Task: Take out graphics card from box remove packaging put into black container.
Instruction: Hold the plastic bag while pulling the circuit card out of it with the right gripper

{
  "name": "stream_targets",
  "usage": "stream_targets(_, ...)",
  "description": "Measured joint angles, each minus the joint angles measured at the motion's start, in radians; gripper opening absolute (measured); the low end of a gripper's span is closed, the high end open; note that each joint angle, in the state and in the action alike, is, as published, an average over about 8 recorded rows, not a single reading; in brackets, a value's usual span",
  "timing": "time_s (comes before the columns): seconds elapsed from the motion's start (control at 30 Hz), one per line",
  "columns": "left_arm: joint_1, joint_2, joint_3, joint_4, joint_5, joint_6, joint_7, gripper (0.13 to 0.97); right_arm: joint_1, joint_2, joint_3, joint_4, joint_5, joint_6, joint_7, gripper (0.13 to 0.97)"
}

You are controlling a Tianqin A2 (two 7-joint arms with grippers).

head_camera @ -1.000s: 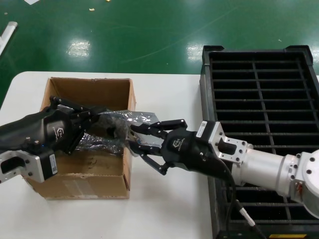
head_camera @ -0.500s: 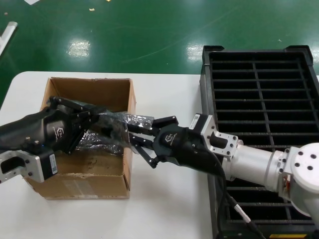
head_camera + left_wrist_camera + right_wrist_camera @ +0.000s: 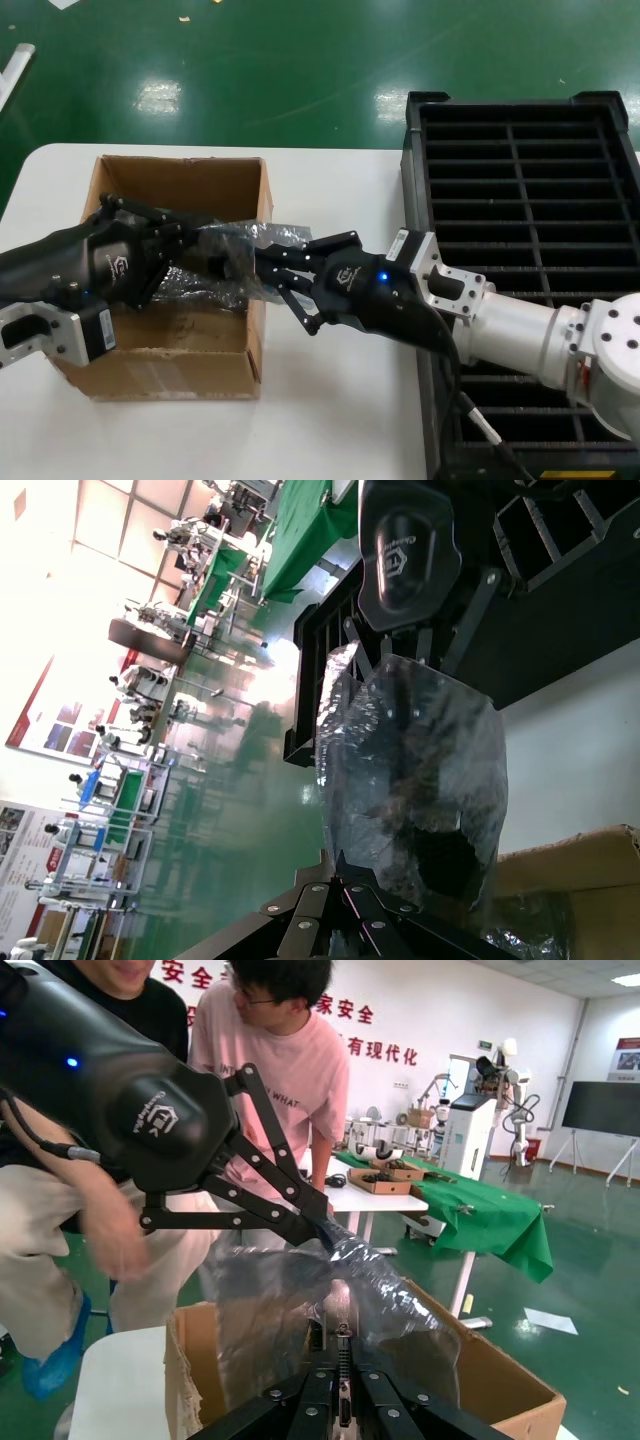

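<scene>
White table [image 3: 330, 400], green floor [image 3: 280, 60]; two people [image 3: 290, 1070], perhaps onlookers, behind.

Glossy green floor [image 3: 300, 70], white table [image 3: 330, 420]

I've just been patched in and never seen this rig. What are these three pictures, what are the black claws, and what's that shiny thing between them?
The wide picture comes from a camera on the robot's head, looking down at a white table. The other two come from cameras on each wrist, looking along the fingers.

The black claws are the robot's two grippers. The left gripper reaches over the brown cardboard box and is shut on one end of a crinkly silver-grey bag. The right gripper meets the bag's other end at the box's edge, fingers closed on it. Something dark shows inside the bag in the wrist views, probably the graphics card; I cannot make it out clearly.

To the robot's right stands the black container, its slots visible.
</scene>
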Motion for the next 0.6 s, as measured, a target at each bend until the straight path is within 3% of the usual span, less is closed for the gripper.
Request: stream_targets(0.6,0.0,0.0,0.0,0.0,0.0,0.0,0.0,0.138,-0.049,0.075,0.01,0.121,-0.006,-0.002,0.032,0.141)
